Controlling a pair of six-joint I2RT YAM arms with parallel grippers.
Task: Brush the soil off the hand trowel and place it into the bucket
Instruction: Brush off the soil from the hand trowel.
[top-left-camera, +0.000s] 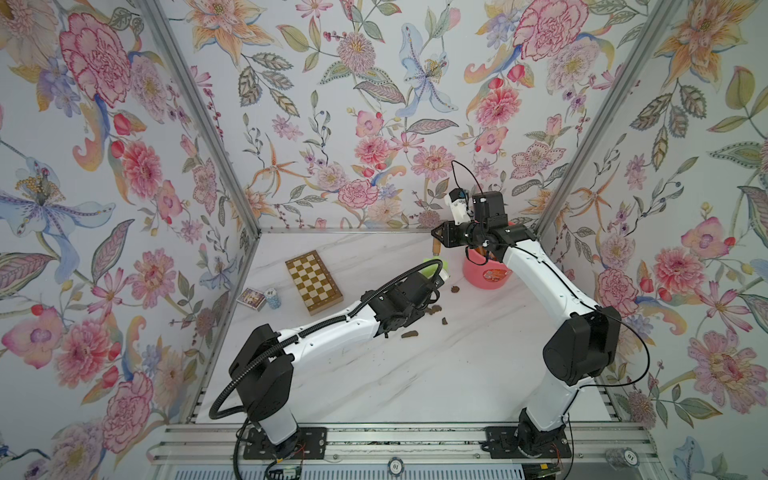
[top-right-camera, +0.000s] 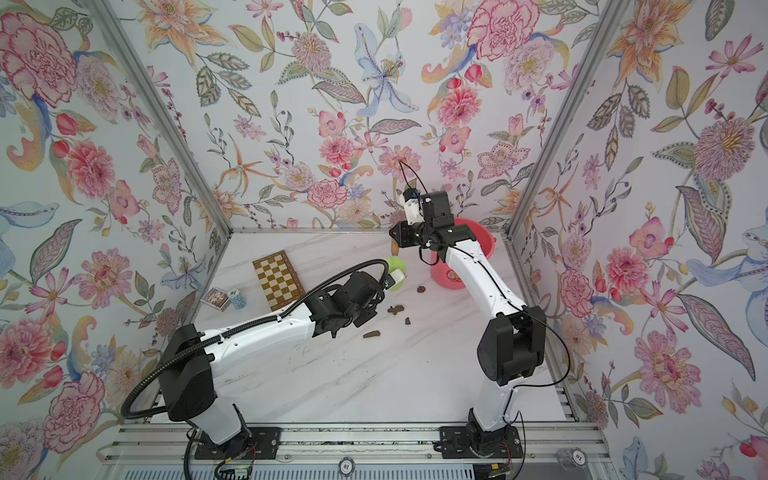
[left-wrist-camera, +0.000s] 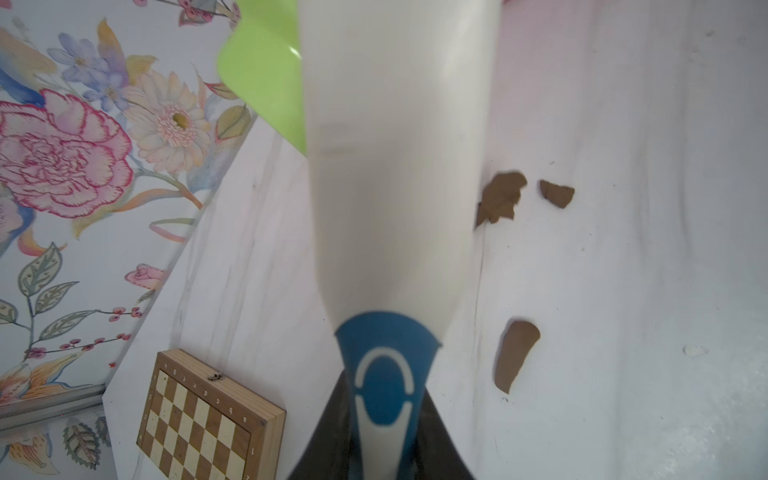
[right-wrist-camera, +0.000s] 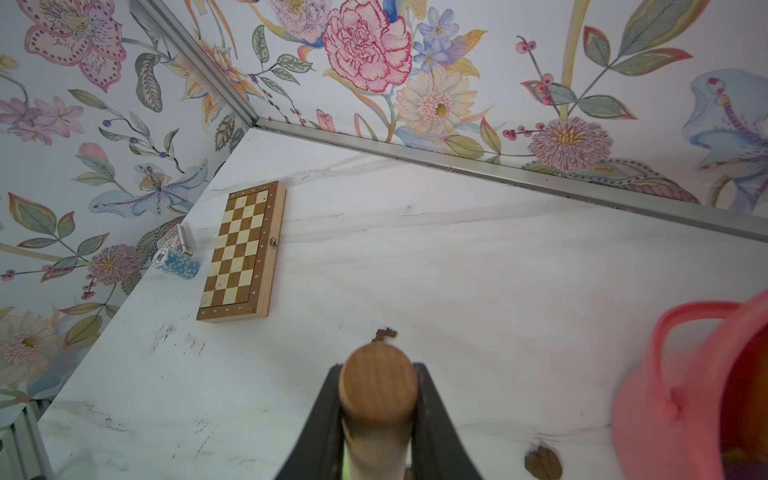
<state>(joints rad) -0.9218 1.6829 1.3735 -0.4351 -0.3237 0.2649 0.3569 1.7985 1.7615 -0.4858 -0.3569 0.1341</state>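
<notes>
**A:** Closest to the right wrist lens is the rounded wooden butt of the hand trowel (right-wrist-camera: 378, 386) — the right gripper (right-wrist-camera: 379, 370) has its black fingers (right-wrist-camera: 322, 419) pressed against both sides of the handle.

**B:** And the blade?

**A:** Hidden. It runs away beneath the wrist, so I can't say how clean it is. In both top views the handle pokes out right of centre, in the upper half. It is held above the table (top-left-camera: 415, 374), just left of the bucket (top-left-camera: 478, 277) and not over its mouth.

**B:** The other arm?

**A:** The left gripper (left-wrist-camera: 384, 399) is clamped on the blue grip of the brush (left-wrist-camera: 395, 187), just below the trowel in the frame. Soil (top-left-camera: 435, 309) lies in brown lumps on the marble, lower still.

**B:** How will the trowel handle?

**A:** I'd judge it stiff and fairly light. The wood looks smooth and round, though, and a pinch this near the butt leaves the heavier blade end free to swing. A hold further toward the neck would resist brushing strokes better. The lumps look clay-like — likely to crumble and smear rather than roll.
</notes>
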